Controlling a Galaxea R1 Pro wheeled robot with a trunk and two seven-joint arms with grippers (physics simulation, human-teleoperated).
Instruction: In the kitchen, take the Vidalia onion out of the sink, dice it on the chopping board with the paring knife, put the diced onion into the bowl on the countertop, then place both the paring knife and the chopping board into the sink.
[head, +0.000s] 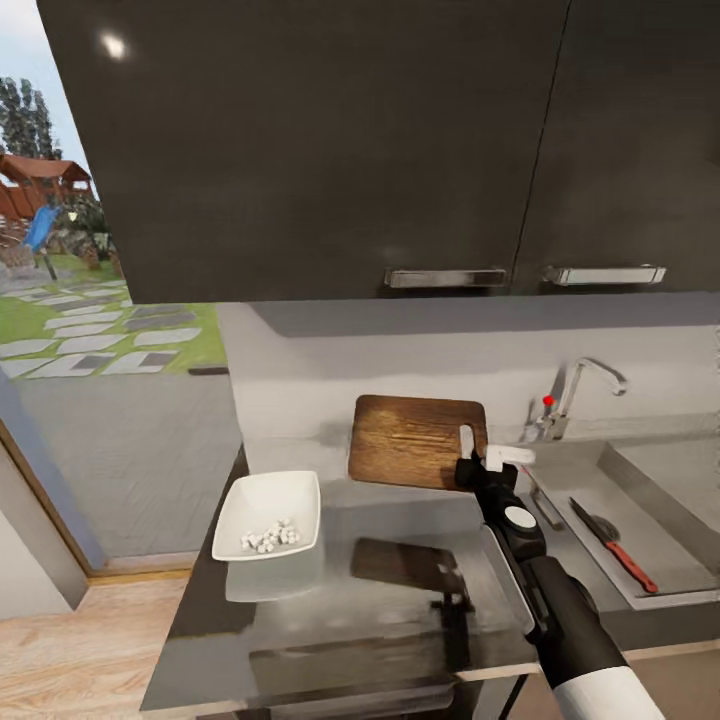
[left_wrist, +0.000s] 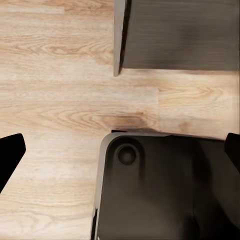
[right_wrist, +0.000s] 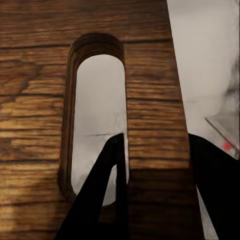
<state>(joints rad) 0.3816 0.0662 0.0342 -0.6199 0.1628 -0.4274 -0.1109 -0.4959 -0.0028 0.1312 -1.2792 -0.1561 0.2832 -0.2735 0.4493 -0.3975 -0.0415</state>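
A: Where is the chopping board (head: 417, 441), and how is it angled?

B: It is held in the air above the countertop (head: 330, 620), just left of the sink (head: 640, 510), tilted up with its far edge toward the backsplash. Its long axis runs side to side along the wall, and the handle slot (right_wrist: 97, 115) is at the end nearest the sink.

A: And the right gripper (head: 482, 452)?

B: It pinches the board's sink-side end. In the right wrist view one dark finger (right_wrist: 107, 195) reaches into the slot and the other lies outside the board's edge, so the strip of wood between slot and edge sits between them.

A: The arm's pose?

B: The right arm stretches from the near edge of the countertop toward the board, forearm almost straight, wrist at the board's end.

A: The other task things?

B: The paring knife (head: 613, 545) lies in the sink, blade pointing toward the tap (head: 580, 390), orange-red handle nearer the front. The bowl (head: 268, 514) stands left of the board, holding white diced onion (head: 270, 537).

A: The left gripper (left_wrist: 120, 155)?

B: Spread wide, its dark fingertips (left_wrist: 10, 155) at opposite edges of the left wrist view over the wood floor (left_wrist: 60, 100) and a dark base part (left_wrist: 165, 190), holding nothing.
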